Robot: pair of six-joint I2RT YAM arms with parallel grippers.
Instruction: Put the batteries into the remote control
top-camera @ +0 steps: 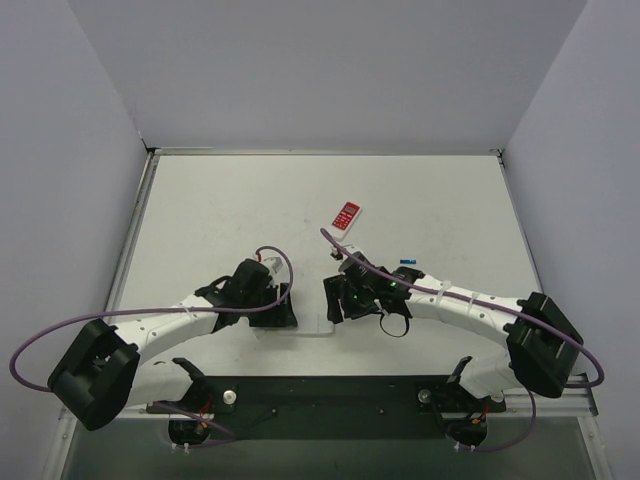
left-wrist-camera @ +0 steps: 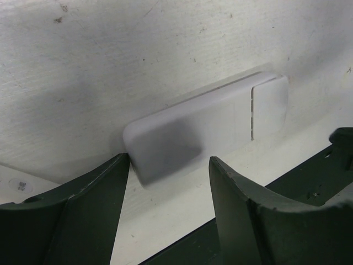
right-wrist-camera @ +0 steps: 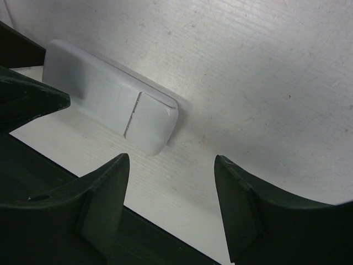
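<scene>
A white remote (left-wrist-camera: 209,127) lies flat on the table, back up, its battery cover (left-wrist-camera: 269,105) shut at one end. It shows faintly in the top view (top-camera: 312,325) between the two grippers. My left gripper (left-wrist-camera: 168,159) is open and empty, its fingers astride the remote's plain end. My right gripper (right-wrist-camera: 171,157) is open and empty, just short of the cover end (right-wrist-camera: 150,122). A small blue piece (top-camera: 407,262), perhaps a battery, lies beside the right arm. The other batteries are hidden or out of view.
A small red remote (top-camera: 346,215) with a white end lies farther back, mid-table. Purple cables loop off both arms (top-camera: 275,258). White walls close in the table on three sides. A black rail (top-camera: 320,395) runs along the near edge.
</scene>
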